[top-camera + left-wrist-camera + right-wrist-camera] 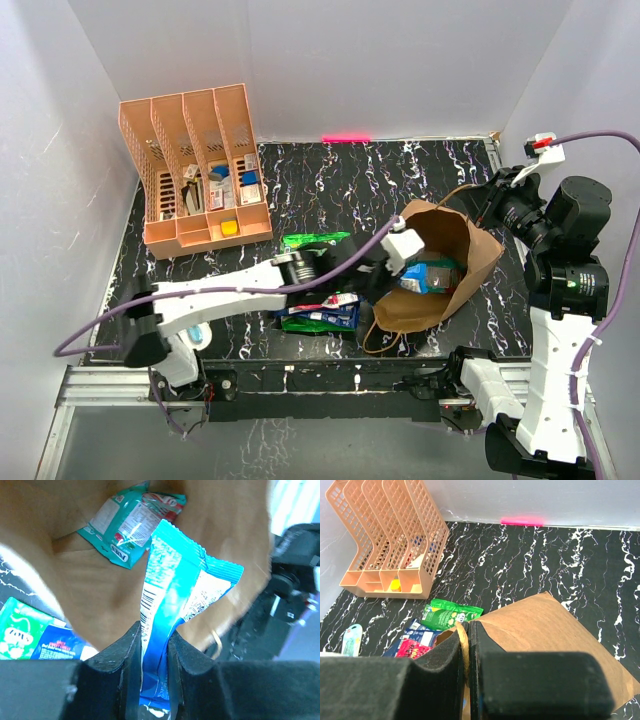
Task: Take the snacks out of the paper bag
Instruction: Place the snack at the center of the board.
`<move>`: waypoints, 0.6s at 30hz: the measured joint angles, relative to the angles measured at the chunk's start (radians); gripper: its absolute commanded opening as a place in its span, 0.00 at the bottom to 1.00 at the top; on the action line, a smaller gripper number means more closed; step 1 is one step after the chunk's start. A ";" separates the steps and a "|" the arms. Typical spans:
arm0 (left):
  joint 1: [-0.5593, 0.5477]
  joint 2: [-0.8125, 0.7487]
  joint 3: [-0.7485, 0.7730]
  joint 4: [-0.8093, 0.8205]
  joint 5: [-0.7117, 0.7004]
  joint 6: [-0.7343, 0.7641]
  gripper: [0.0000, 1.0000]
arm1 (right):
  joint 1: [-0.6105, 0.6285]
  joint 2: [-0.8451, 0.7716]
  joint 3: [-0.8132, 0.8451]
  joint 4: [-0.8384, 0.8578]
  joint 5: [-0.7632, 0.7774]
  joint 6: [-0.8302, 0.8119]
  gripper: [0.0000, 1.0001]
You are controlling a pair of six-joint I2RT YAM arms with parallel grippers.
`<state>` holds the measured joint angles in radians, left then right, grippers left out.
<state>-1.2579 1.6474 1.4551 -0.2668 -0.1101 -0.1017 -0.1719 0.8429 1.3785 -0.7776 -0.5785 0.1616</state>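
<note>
The brown paper bag (445,262) lies on the table with its mouth held open. My left gripper (154,632) reaches into the mouth and is shut on a blue and white foil packet (172,595). A teal packet (131,524) lies deeper in the bag. My right gripper (466,627) is shut on the bag's twisted paper handle (463,647) and holds that side up. Outside the bag lie a green packet (312,241), plus blue (415,631) and red (412,649) packets beside the mouth.
The peach-orange file organiser (197,165) stands at the back left with small stationery in it. A light-blue oval gadget (351,639) lies near the left arm's base. White walls close the table's back and sides.
</note>
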 measured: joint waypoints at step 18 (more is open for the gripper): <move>0.024 -0.539 -0.206 -0.251 -0.221 -0.009 0.20 | 0.000 -0.018 -0.025 0.023 -0.004 0.002 0.08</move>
<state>-1.2335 1.1084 1.2488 -0.5182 -0.3313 -0.1104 -0.1719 0.8253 1.3533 -0.7551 -0.5827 0.1631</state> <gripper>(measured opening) 0.217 0.078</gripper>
